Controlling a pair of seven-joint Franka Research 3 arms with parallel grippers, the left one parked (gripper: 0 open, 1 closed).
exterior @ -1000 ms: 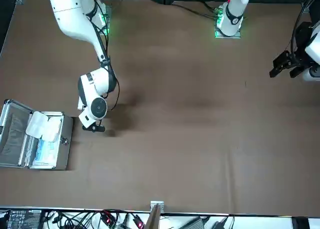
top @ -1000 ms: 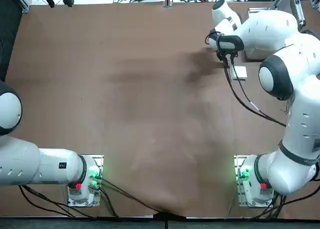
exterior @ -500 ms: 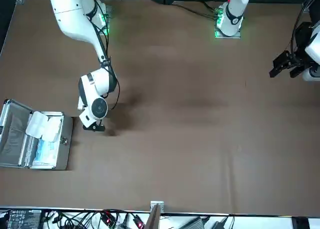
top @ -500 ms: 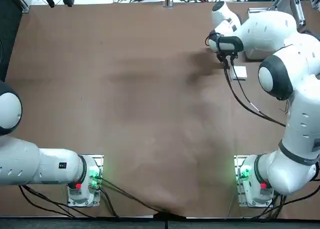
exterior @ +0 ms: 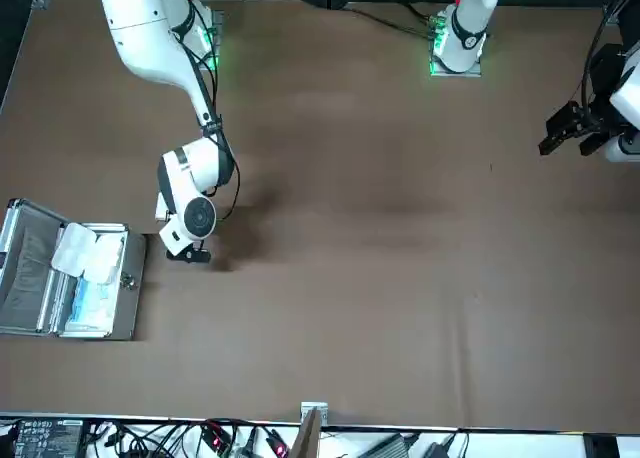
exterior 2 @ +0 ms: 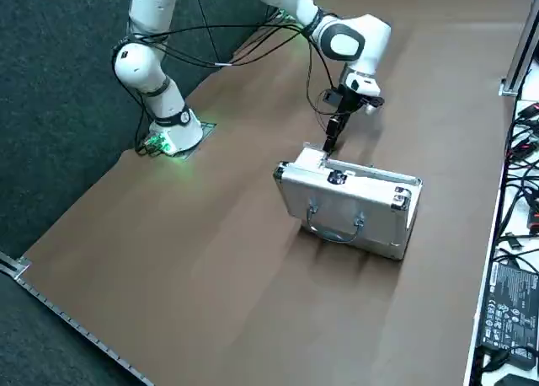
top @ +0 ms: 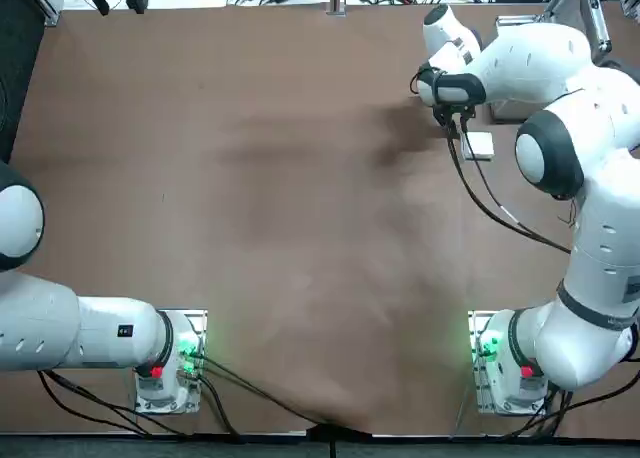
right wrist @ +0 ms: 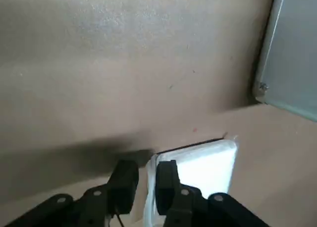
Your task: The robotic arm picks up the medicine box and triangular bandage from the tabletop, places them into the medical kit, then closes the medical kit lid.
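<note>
The medicine box (top: 478, 145) is a small flat white square lying on the table just beside the medical kit (exterior: 110, 323). In the wrist view the medicine box (right wrist: 203, 162) lies right under one finger. My right gripper (top: 450, 123) hangs low over the box's edge, fingers close together, holding nothing; it also shows in the front view (exterior: 188, 255), side view (exterior 2: 331, 140) and wrist view (right wrist: 147, 167). The kit stands open, its lid (exterior 2: 345, 205) raised with the bar handle facing outward. The triangular bandage (exterior: 85, 250) lies inside the kit on pale blue contents.
The kit's metal corner (right wrist: 290, 53) is close beside the gripper. Cables and equipment (exterior 2: 509, 302) line the table's far edge. Brown tabletop (top: 280, 198) stretches wide toward the parked left arm.
The right wrist has crept very slightly toward the left arm's side. The box, kit and bandage have not moved.
</note>
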